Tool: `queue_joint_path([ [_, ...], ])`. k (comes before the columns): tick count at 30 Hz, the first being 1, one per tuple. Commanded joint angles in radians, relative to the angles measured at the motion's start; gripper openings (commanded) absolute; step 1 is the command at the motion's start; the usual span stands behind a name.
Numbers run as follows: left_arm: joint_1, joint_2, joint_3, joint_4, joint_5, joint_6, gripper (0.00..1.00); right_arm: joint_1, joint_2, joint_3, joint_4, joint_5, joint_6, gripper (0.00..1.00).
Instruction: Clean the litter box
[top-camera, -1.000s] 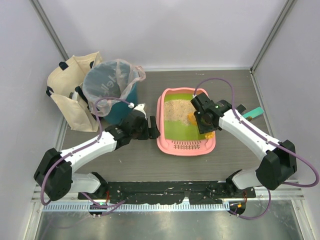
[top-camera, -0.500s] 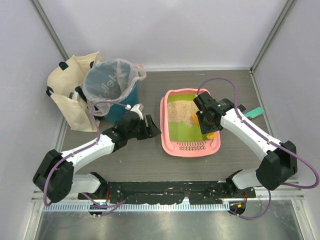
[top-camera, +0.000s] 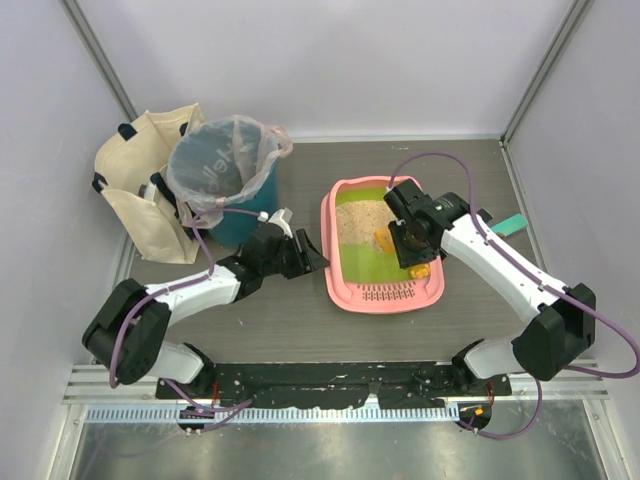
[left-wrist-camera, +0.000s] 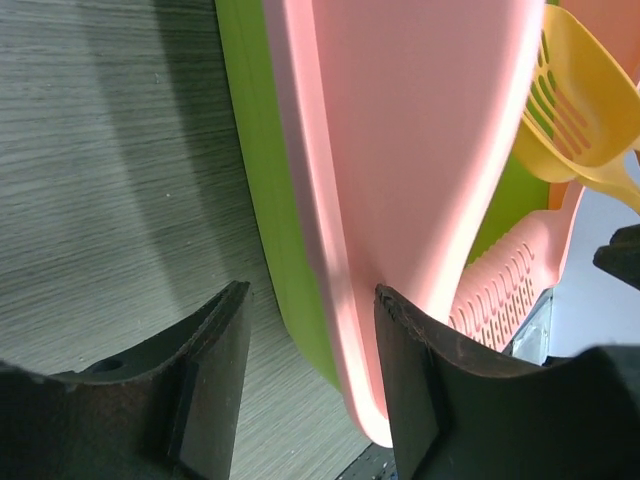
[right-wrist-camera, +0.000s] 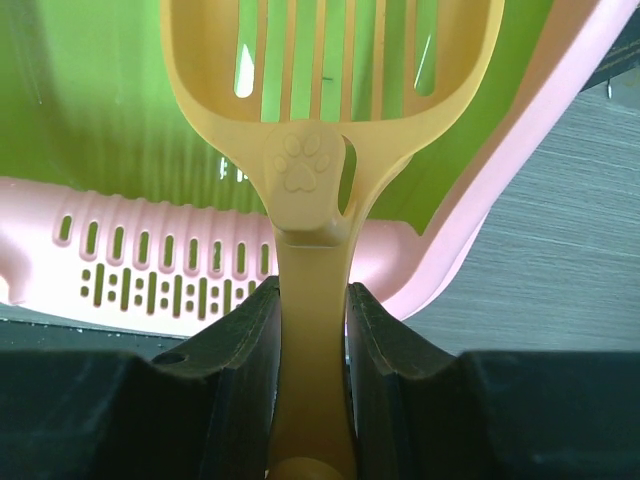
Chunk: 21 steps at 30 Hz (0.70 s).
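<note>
The litter box (top-camera: 340, 268) is a pink tray with a lime-green floor, beige litter (top-camera: 355, 220) heaped at its far end and a slotted ledge (top-camera: 390, 294) at the near end. My left gripper (top-camera: 312, 259) straddles its left rim. In the left wrist view the left gripper (left-wrist-camera: 310, 295) is open: one finger (left-wrist-camera: 410, 380) rests against the pink rim (left-wrist-camera: 420, 130), the other finger (left-wrist-camera: 205, 380) stands off the green outer wall. My right gripper (top-camera: 410, 246) is shut on the orange scoop (top-camera: 384, 240), whose slotted head (right-wrist-camera: 330, 60) hangs over the green floor (right-wrist-camera: 90, 100); the right gripper (right-wrist-camera: 312, 300) clamps its handle.
A teal bin (top-camera: 222, 180) lined with a clear bag stands at the back left, beside a beige tote bag (top-camera: 135, 185). A small teal object (top-camera: 508, 226) lies right of the tray. White walls close in the dark table (top-camera: 260, 320).
The litter box has slid slightly right and turned a little. My left gripper followed to its left rim and its jaws have narrowed. The right gripper still holds the scoop.
</note>
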<state>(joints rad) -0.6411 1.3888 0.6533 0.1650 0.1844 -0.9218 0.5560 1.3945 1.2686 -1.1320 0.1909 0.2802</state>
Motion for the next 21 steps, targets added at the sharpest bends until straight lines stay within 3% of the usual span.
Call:
queue_joint_path([
  [1,0.006,0.041,-0.012,0.106,0.043,-0.038,0.52,0.021,0.001,0.057,-0.025,-0.005,0.020,0.01],
  [21,0.004,0.113,-0.057,0.251,0.082,-0.109,0.28,0.032,0.055,0.047,-0.110,0.015,0.013,0.01],
])
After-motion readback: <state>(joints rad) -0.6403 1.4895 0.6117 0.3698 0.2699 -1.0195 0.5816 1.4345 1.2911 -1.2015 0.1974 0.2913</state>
